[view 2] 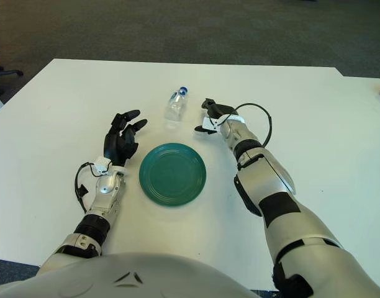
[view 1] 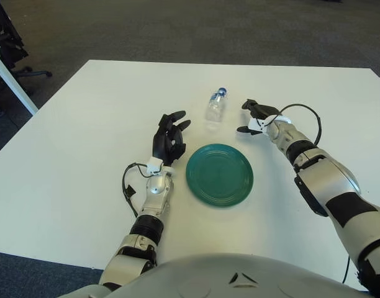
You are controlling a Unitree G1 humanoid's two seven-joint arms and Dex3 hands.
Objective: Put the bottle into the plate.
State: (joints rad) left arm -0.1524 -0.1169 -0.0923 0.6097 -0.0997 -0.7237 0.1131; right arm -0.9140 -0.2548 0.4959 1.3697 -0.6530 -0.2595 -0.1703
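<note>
The bottle (view 1: pixel 215 105) lies loose on the desk (view 1: pixel 66 161) beyond the green plate (view 1: pixel 219 174), cap pointing away, just left of the right hand (view 1: pixel 257 117), whose fingers are spread and empty, nearer than the open left hand (view 1: pixel 168 138).

A clear bottle (view 2: pixel 176 105) lies on the table (view 2: pixel 339 136) beyond the green plate (view 2: pixel 172 174).
</note>
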